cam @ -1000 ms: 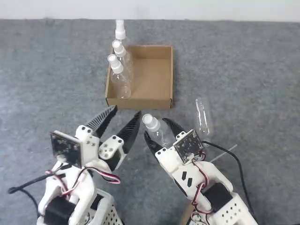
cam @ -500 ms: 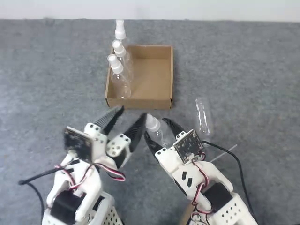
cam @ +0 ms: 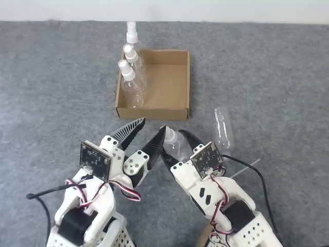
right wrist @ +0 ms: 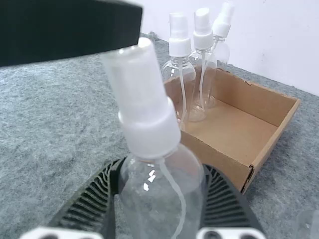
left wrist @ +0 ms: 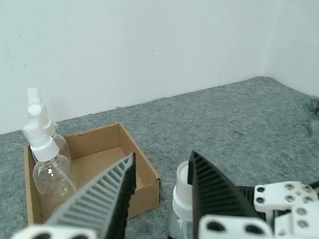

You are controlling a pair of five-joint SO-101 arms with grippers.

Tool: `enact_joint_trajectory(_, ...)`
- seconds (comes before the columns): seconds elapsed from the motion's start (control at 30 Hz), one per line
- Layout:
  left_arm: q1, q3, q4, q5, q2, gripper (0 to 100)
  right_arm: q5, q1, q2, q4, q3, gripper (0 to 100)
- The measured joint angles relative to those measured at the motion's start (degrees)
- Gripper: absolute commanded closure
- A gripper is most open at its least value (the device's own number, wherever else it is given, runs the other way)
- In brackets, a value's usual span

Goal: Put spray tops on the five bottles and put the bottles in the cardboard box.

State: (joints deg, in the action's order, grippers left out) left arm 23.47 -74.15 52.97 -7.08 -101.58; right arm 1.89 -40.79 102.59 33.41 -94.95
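Clear bottle [cam: 176,146], upright just before cardboard box [cam: 154,111], clamped round belly by right jaws; left jaws part open, empty, beside its spray top [cam: 168,135]; likely light, thin-walled, slippery, best held low on body

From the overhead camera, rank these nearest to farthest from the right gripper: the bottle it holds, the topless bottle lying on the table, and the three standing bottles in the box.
1. Capped bottle, held in the right gripper itself.
2. Topless bottle, lying on the table to the gripper's right.
3. Three standing bottles, along the left wall of the cardboard box, farther ahead.
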Motion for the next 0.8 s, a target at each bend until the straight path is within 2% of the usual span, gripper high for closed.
enact_joint_trajectory(0.27,-7.74,3.69,0.97,-1.05,0.0,84,0.0,-0.18,0.09,0.0,0.0,91.2)
enact_joint_trajectory(0.4,-9.05,7.91,3.25,-1.32,0.0,84,0.0,0.26,0.09,0.0,0.0,91.2)
enact_joint_trajectory(0.6,-9.23,12.04,8.97,0.18,0.0,84,-7.47,2.64,0.09,0.0,0.0,91.2)
enact_joint_trajectory(0.8,-9.23,8.26,10.81,3.43,0.0,84,-13.1,2.55,0.09,-0.79,0.0,91.0)
